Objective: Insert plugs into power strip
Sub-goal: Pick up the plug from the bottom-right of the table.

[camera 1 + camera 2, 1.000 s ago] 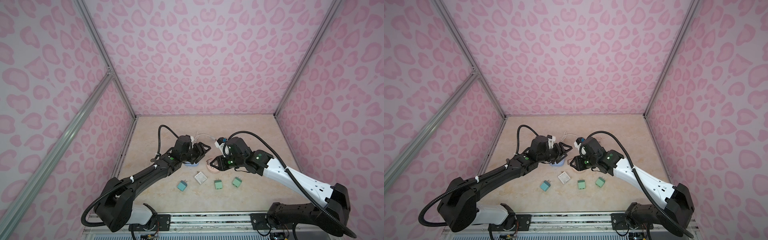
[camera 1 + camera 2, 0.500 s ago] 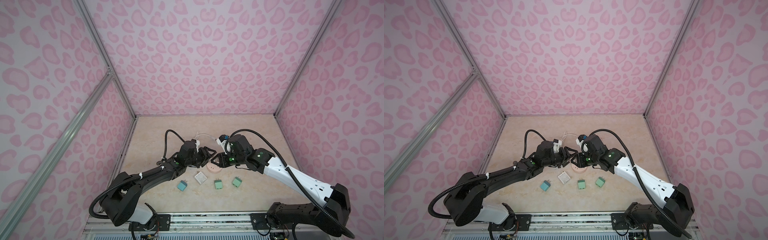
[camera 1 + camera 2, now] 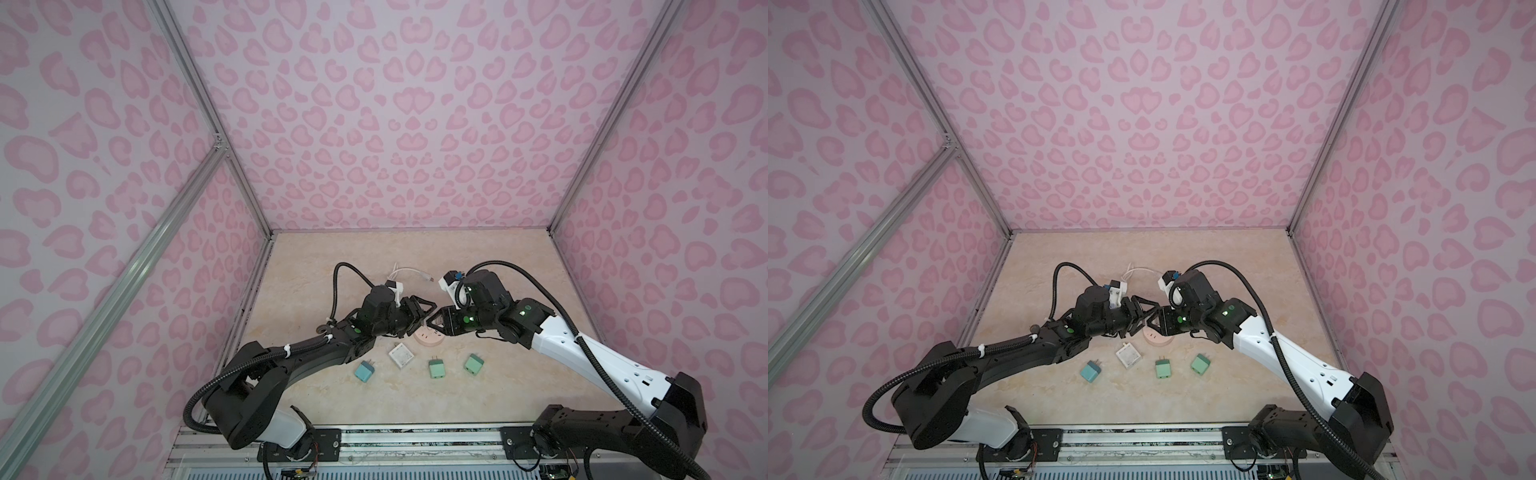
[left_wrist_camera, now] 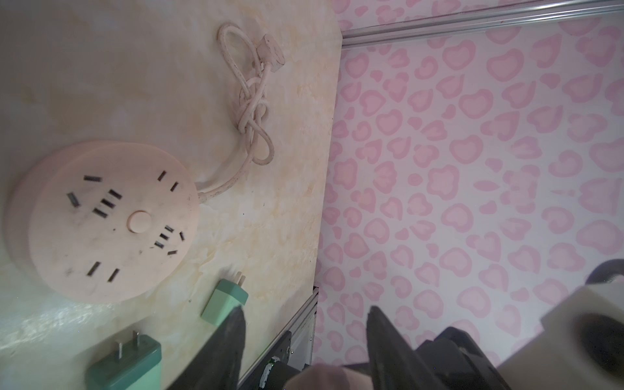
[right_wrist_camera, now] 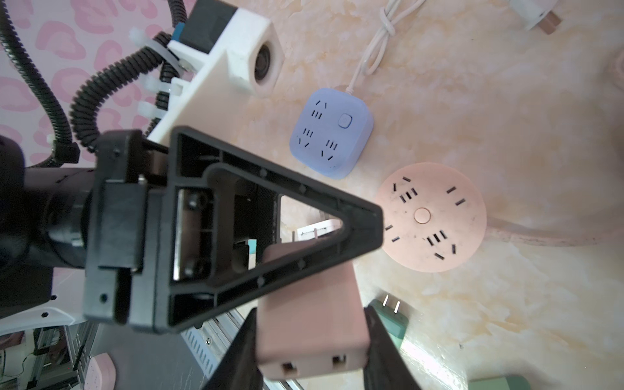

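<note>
My right gripper (image 5: 310,314) is shut on the pinkish-tan plug (image 5: 310,331) and holds it in the air above the round pink power strip (image 5: 432,216). My left gripper (image 4: 304,309) meets it tip to tip, open, with one finger (image 5: 361,229) lying across the plug's far end. Both top views show the two grippers (image 3: 419,311) (image 3: 436,322) together over the pink strip (image 3: 428,338). On the table in front lie a teal plug (image 3: 365,370), a white square plug (image 3: 401,355) and two mint green plugs (image 3: 436,369) (image 3: 473,364).
A blue square power strip (image 5: 332,131) with a white cable (image 5: 378,44) lies to the left of the pink one, hidden under my left arm in the top views. The pink strip's knotted cord (image 4: 251,111) runs toward the side wall. Pink patterned walls enclose the table; a metal rail (image 3: 415,440) runs along its front edge.
My left gripper has swung right, away from the blue strip, to meet the right gripper, and its jaws have narrowed. The right gripper keeps hold of the pinkish-tan plug.
</note>
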You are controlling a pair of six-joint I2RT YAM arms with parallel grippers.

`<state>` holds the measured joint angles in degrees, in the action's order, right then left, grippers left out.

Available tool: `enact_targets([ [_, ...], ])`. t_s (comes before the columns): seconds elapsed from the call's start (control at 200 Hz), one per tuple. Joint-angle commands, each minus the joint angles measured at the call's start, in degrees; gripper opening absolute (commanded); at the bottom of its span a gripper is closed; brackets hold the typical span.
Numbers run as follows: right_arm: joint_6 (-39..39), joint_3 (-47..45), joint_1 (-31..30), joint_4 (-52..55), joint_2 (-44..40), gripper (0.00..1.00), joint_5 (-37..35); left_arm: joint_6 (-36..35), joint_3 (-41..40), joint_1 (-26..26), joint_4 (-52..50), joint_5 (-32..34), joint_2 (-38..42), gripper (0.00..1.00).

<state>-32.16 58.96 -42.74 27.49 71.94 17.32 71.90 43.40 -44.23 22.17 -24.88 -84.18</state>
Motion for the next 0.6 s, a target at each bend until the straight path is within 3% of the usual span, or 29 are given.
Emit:
enact_targets([
  [0.0,-0.8,-0.5,0.2,-7.3,-0.3,0.00,-2.1,-1.0,0.2,-0.2,-2.9,-2.0,-0.3,0.54],
  [0.595,-0.7,-0.2,2.2,-8.6,0.0,0.00,-2.2,0.4,-1.6,-0.2,0.4,-4.2,-1.1,0.43],
])
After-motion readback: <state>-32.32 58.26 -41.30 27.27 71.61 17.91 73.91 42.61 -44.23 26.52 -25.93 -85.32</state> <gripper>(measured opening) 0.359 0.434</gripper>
